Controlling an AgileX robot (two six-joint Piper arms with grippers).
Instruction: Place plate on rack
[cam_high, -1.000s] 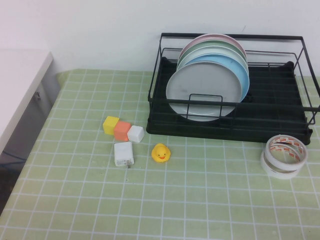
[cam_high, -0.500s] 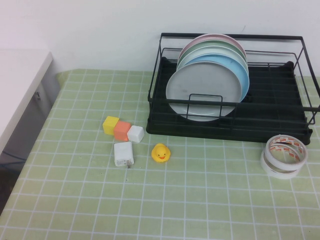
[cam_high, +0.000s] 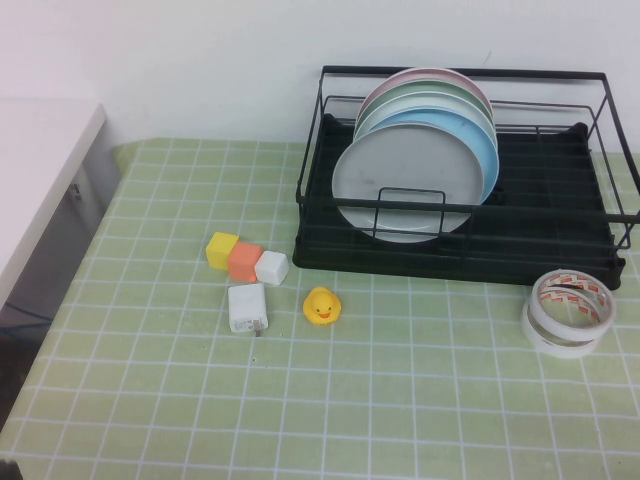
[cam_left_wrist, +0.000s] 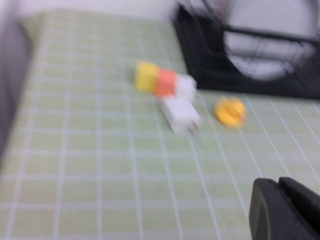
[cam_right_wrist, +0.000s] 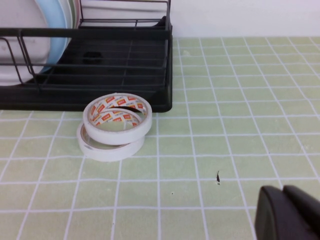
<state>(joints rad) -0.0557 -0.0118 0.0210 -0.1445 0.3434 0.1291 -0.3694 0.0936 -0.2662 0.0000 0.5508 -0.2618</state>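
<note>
The pale grey plate (cam_high: 405, 180) stands upright at the front of a row of plates in the black wire rack (cam_high: 560, 250) at the back right of the table. Behind it stand a light blue plate (cam_high: 485, 150), a pale green one and a pink one. Neither gripper touches the plate. My left gripper (cam_left_wrist: 278, 184) is shut and empty over the green mat, well short of the rack (cam_left_wrist: 200, 45). My right gripper (cam_right_wrist: 281, 191) is shut and empty over the mat near the rack's right end (cam_right_wrist: 125, 55). Neither gripper shows in the high view.
A yellow, an orange and a white cube (cam_high: 246, 258) and a white charger (cam_high: 246, 307) lie left of the rack, and a yellow toy duck (cam_high: 321, 305) lies in front of its left end. Two stacked tape rolls (cam_high: 568, 312) lie at its front right corner. A white counter (cam_high: 40, 170) borders the left side.
The plates, rack and small objects have not moved. A small dark shape has appeared at the bottom left corner of the high view.
</note>
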